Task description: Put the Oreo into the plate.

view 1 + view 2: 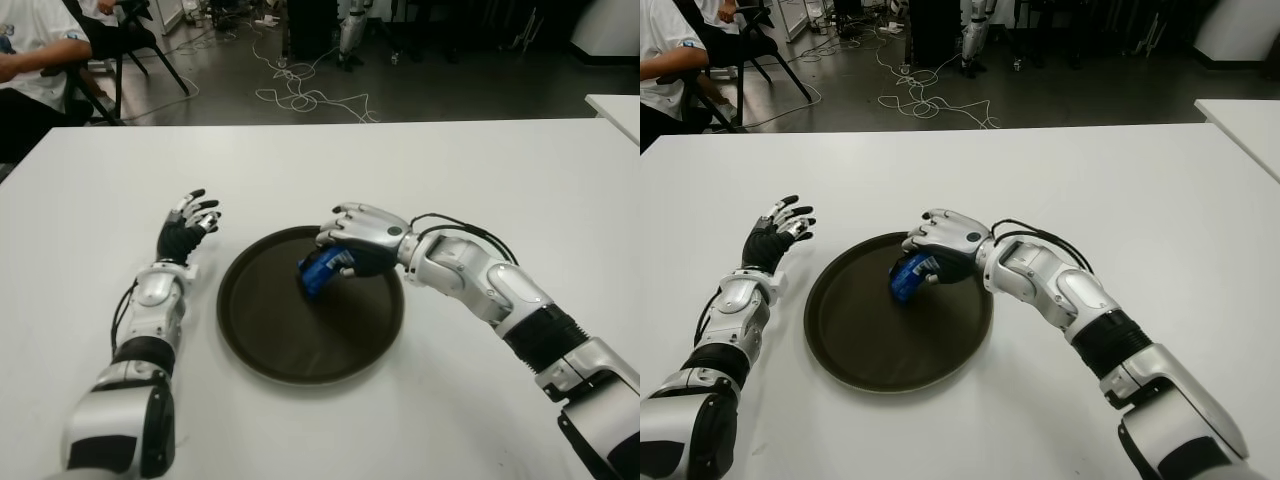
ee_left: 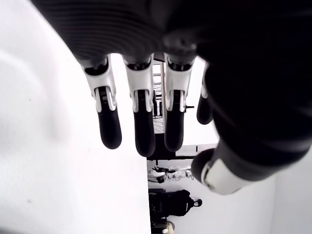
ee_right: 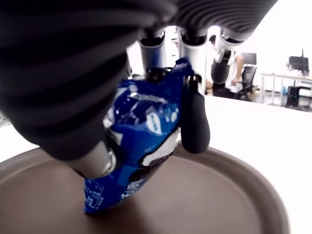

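A blue Oreo packet point(image 1: 320, 271) hangs in my right hand point(image 1: 352, 240), whose fingers are shut on it over the far right part of the round dark plate point(image 1: 280, 340). In the right wrist view the Oreo packet point(image 3: 139, 146) points down, its lower corner at or just above the plate's point(image 3: 219, 195) floor; contact is not clear. My left hand point(image 1: 190, 225) shows to the left of the plate, fingers spread and holding nothing.
The white table point(image 1: 480, 170) stretches all around the plate. A second white table edge point(image 1: 615, 108) shows at the far right. Beyond the far edge are floor cables point(image 1: 300, 95), chairs and a seated person point(image 1: 30, 60) at the back left.
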`<move>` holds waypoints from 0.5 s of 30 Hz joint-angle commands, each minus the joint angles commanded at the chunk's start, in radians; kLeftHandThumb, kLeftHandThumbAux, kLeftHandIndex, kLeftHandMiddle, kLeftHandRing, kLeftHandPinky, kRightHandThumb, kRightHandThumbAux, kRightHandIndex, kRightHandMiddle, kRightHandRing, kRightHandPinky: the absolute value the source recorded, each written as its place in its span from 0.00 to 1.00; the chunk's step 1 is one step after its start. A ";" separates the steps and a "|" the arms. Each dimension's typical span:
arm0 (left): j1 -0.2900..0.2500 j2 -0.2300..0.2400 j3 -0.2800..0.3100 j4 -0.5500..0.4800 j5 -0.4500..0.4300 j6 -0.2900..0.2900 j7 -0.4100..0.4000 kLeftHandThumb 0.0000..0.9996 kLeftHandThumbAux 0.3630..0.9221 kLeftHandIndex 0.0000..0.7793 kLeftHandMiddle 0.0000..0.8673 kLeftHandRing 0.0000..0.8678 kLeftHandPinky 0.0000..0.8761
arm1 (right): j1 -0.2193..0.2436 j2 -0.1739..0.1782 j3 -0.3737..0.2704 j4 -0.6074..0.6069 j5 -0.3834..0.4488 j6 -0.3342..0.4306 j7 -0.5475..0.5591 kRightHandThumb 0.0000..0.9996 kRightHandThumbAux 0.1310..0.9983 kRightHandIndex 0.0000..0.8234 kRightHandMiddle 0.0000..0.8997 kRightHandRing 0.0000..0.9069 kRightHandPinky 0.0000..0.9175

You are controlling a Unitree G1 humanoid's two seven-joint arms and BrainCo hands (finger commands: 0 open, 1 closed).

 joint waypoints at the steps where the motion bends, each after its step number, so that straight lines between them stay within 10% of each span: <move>1: 0.000 0.000 0.000 -0.001 0.000 0.001 0.000 0.28 0.68 0.21 0.30 0.30 0.32 | 0.000 0.000 -0.001 -0.003 0.000 0.002 0.003 0.27 0.79 0.20 0.05 0.02 0.03; 8: 0.001 0.002 -0.002 -0.005 0.003 0.000 0.004 0.29 0.70 0.22 0.30 0.30 0.32 | -0.001 -0.001 -0.004 -0.004 0.019 -0.010 0.017 0.11 0.83 0.08 0.05 0.02 0.03; 15: -0.001 0.001 0.000 -0.001 0.002 0.002 0.010 0.30 0.71 0.21 0.30 0.30 0.32 | 0.009 -0.017 -0.025 -0.009 0.125 -0.079 0.087 0.25 0.86 0.17 0.12 0.10 0.14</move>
